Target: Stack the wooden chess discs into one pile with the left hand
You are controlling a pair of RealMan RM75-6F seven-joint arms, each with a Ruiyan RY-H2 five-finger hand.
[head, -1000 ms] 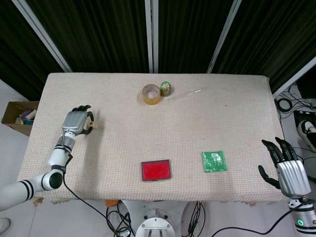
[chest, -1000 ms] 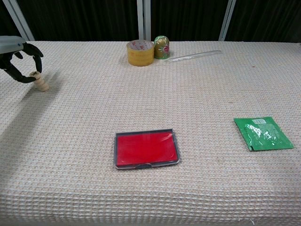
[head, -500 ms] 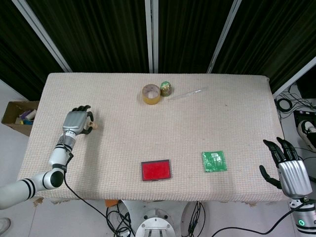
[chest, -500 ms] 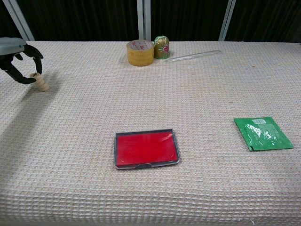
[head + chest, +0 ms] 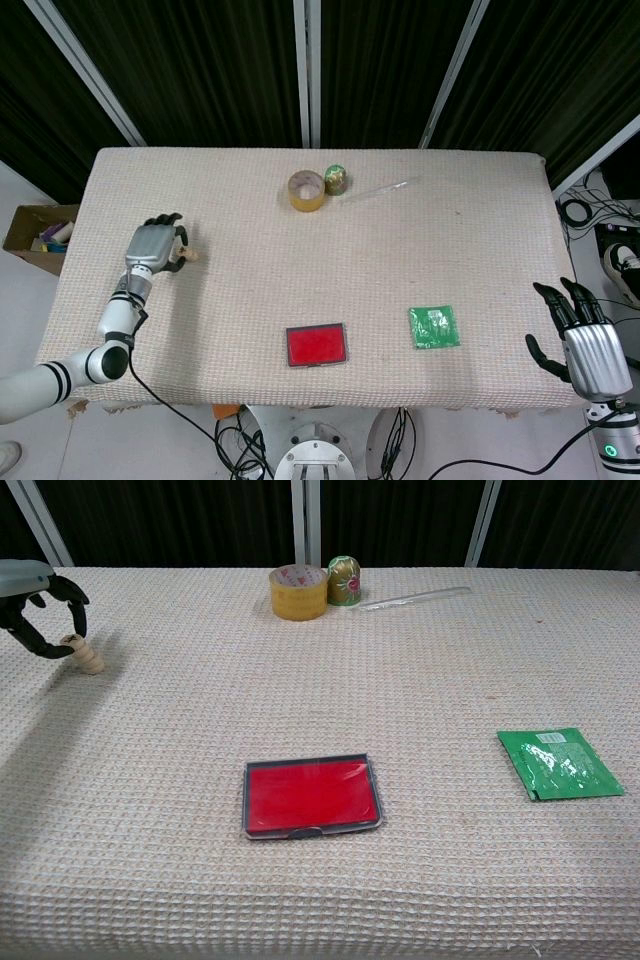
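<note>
A short pile of wooden chess discs stands near the table's left edge, leaning slightly toward my left hand. In the head view the pile shows just right of the left hand. The hand's fingers curl around the top disc, which sits between the thumb and a fingertip. Whether that disc rests on the pile is not clear. My right hand hangs with its fingers spread beyond the table's front right corner, holding nothing.
A red flat case lies in the front middle and a green packet to its right. At the back stand a yellow tape roll, a gold-green egg and a clear tube. A cardboard box sits left of the table.
The left hand has eased slightly toward the left while staying at the top of the pile. The right hand has hardly moved.
</note>
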